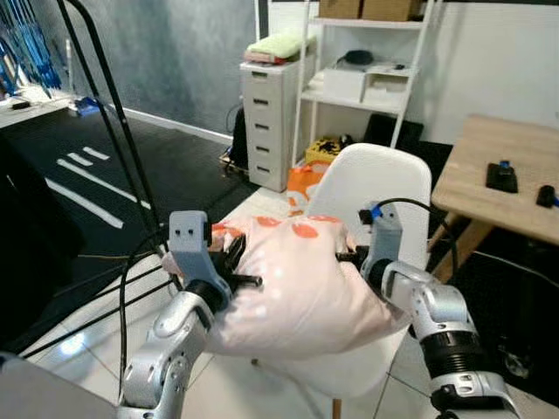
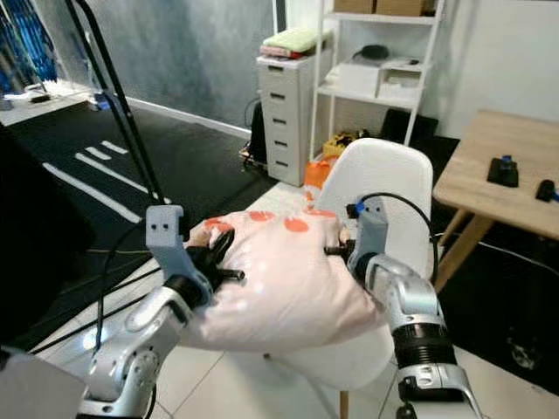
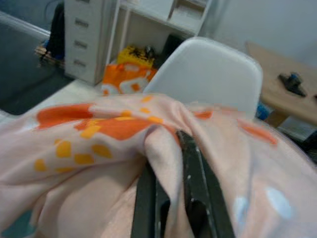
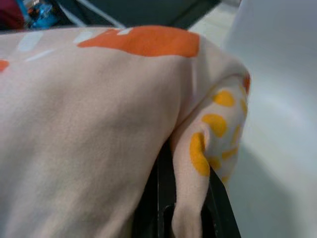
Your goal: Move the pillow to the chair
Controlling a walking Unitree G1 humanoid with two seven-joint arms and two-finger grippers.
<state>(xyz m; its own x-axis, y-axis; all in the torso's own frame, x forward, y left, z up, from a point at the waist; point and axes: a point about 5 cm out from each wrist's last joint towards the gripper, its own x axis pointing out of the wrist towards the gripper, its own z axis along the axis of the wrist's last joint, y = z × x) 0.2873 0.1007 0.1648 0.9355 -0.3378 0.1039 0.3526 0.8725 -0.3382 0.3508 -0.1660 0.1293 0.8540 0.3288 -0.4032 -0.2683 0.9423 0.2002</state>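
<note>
Over the chair: you have the pillow (image 1: 297, 284) above the seat of the white chair (image 1: 384, 179), its far edge close to the backrest; whether its underside already rests on the seat cannot be told, since the pillow hides the seat.
Pillow: pale pink with orange patches, slack and sagging between your two grips, so expect it to slump when released.
Left claw (image 1: 238, 264): at the pillow's end farthest from the backrest, fingers pressed together on a pinched fold of the cover; the left wrist view shows cloth bunched between the two black fingers (image 3: 195, 173).
Right claw (image 1: 354, 255): at the pillow's end just beside the backrest, likewise pinching a corner fold; the right wrist view shows the spotted corner (image 4: 210, 144) drawn down between the fingers.
Done: the carry appears complete, judging from the pillow's place directly over the chair.
Left to do: lower until the seat takes the weight, part both claws, then draw your arms back clear of the chair.
Caution: the pillow overhangs the seat's front edge on the side away from the backrest; release it too far forward and it may slide to the floor.
Beyond the chair: a wooden table (image 1: 502, 175) stands near, apart from the work.
</note>
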